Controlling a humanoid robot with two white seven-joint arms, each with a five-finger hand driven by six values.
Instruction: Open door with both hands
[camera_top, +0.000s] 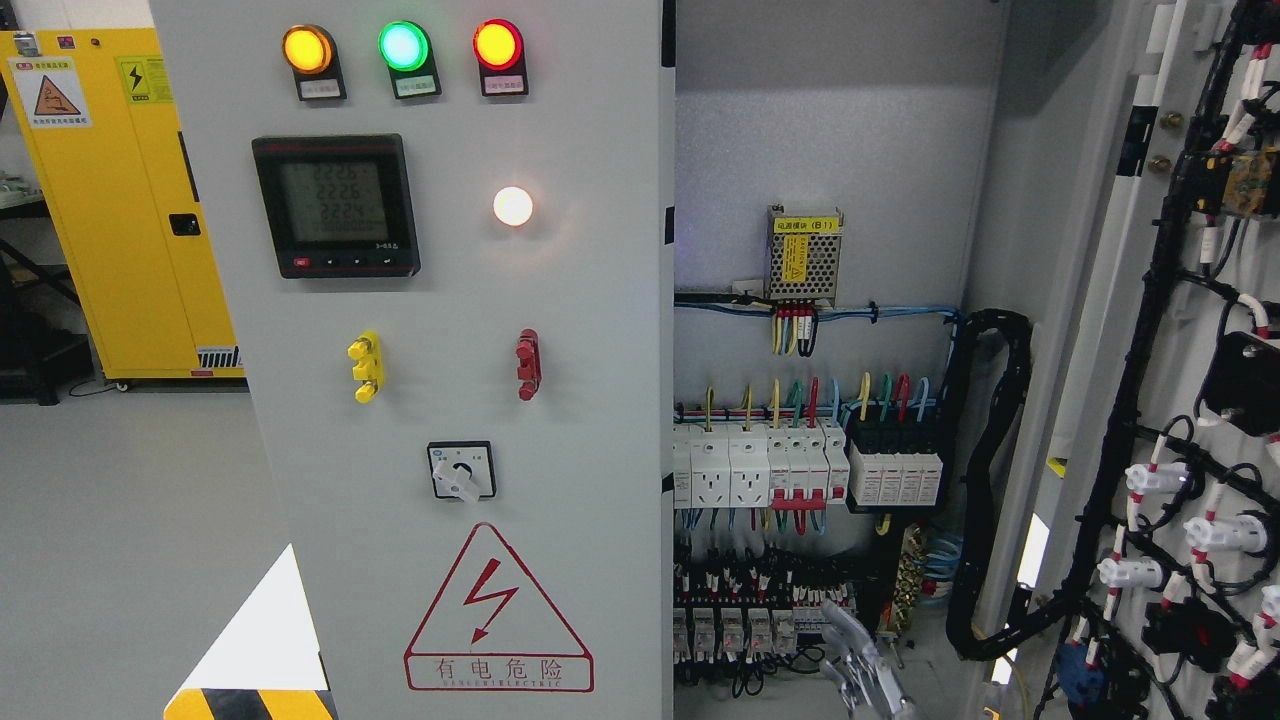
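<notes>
The cabinet's right door (1150, 400) stood swung wide open at the picture's right, its wired inner face showing. The left door (450, 400) was closed, carrying four lit lamps (401, 47), a meter (335, 205) and a red warning triangle (497, 612). Breakers (800, 470) and wiring lay exposed inside. One metal hand (865, 675) showed at the cabinet's bottom edge, fingers (835, 620) loosely spread, holding nothing; it was the right hand
</notes>
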